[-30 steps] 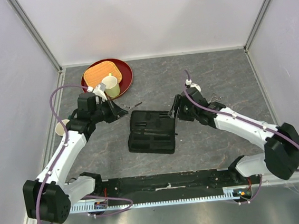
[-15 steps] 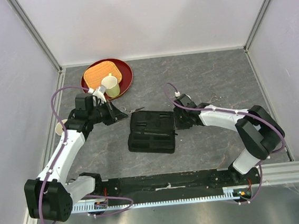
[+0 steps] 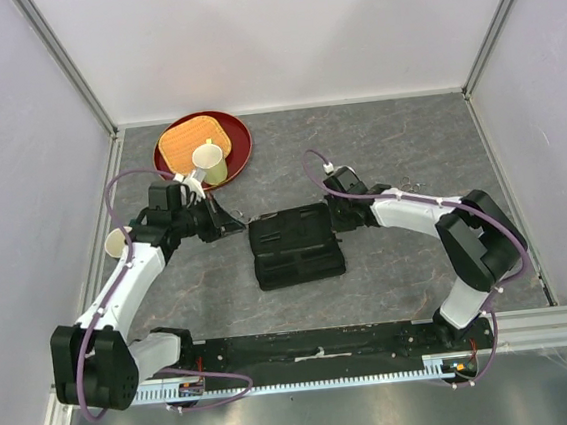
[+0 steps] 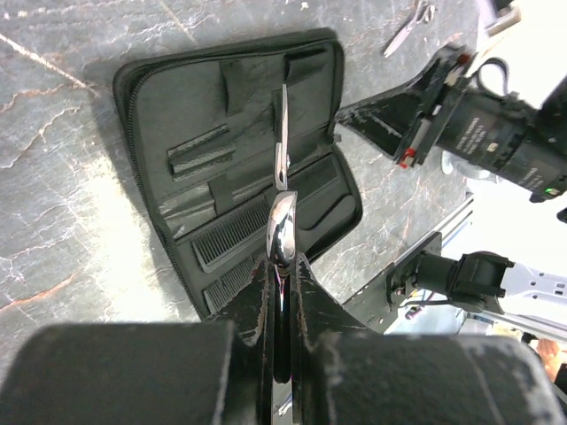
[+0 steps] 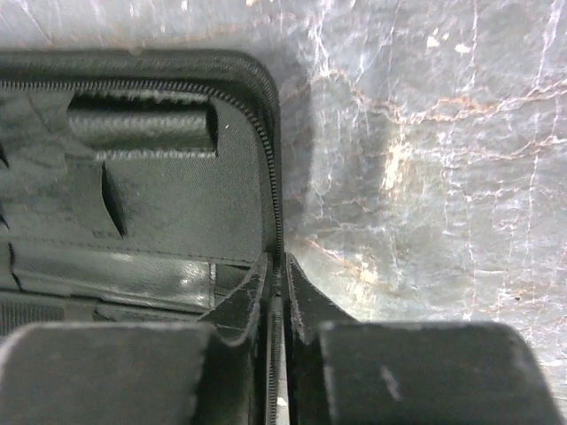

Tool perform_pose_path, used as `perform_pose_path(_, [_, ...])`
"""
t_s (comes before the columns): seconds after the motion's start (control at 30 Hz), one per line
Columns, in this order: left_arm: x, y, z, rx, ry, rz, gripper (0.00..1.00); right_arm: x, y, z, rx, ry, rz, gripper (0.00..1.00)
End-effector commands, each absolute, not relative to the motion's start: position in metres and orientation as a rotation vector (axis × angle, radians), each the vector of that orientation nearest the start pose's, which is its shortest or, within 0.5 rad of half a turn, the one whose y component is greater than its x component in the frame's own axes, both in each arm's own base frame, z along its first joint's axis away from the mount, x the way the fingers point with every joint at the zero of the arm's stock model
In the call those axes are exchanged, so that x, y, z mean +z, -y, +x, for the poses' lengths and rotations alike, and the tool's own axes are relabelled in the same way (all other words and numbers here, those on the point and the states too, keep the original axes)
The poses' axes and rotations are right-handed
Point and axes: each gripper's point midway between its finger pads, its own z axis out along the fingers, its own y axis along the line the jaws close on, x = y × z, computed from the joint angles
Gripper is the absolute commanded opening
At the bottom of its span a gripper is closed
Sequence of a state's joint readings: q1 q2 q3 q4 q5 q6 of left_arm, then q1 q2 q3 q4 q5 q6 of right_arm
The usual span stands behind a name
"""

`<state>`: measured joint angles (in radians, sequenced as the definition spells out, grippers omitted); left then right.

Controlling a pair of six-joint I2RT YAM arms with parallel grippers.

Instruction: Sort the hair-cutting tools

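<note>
Obs: left tool (image 4: 282, 270) is gripping the silver scissors (image 4: 283, 221), blades pointing over the open zip case (image 4: 151, 106). The right tool (image 5: 277, 266) is pinching the case's zipper rim shut-jawed, probably steadying it.

Judged step: stowing. The blades should be going down slowly, lined up with a free loop.

The second scissors (image 3: 409, 186) are lying on the desk (image 3: 377, 143) beside the right arm.

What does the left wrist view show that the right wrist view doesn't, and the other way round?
Only the left wrist view: the left hand shut on silver scissors, black combs slotted in the open case, and a second pair of scissors lying on the table. Only the right wrist view: the right hand pinching the zip rim, seen close up. Both: the open case, the grey table, and the right hand at the case's edge.
</note>
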<state>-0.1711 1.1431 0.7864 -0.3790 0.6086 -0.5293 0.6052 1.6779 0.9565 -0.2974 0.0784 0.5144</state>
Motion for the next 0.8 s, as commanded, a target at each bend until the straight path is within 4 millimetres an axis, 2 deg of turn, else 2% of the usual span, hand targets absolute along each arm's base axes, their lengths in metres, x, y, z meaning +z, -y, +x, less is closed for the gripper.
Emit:
perform_pose_path(0.0, [0.151, 0.17, 0.271, -1.11, -2.362, -0.16, 0.02, 0.048, -0.22, 0.335, 0.263, -2.519, -0.134, 0.25])
perform_pose_path(0.07, [0.145, 0.169, 0.272, -1.111, -2.378, -0.202, 0.02, 0.06, -0.227, 0.34, 0.305, -2.495, -0.104, 0.34])
perform_pose_path(0.1, [0.142, 0.169, 0.272, -1.106, -2.383, -0.215, 0.02, 0.064, -0.228, 0.342, 0.311, -2.485, -0.094, 0.45])
perform_pose_path(0.17, [0.139, 0.166, 0.273, -1.087, -2.382, -0.239, 0.02, 0.076, -0.227, 0.348, 0.311, -2.447, -0.058, 0.53])
perform_pose_path(0.27, [0.137, 0.162, 0.274, -1.057, -2.371, -0.262, 0.02, 0.092, -0.228, 0.352, 0.325, -2.408, -0.046, 0.57])
perform_pose_path(0.37, [0.136, 0.161, 0.275, -1.049, -2.372, -0.264, 0.02, 0.101, -0.234, 0.355, 0.363, -2.387, -0.059, 0.53])
perform_pose_path(0.5, [0.134, 0.162, 0.275, -1.059, -2.378, -0.268, 0.02, 0.091, -0.248, 0.352, 0.43, -2.44, -0.058, 0.45])
perform_pose_path(0.63, [0.134, 0.162, 0.279, -1.058, -2.378, -0.274, 0.02, 0.063, -0.256, 0.353, 0.435, -2.518, -0.042, 0.41])
perform_pose_path(0.77, [0.128, 0.163, 0.278, -1.062, -2.398, -0.289, 0.02, 0.032, -0.248, 0.355, 0.334, -2.593, -0.013, 0.36])
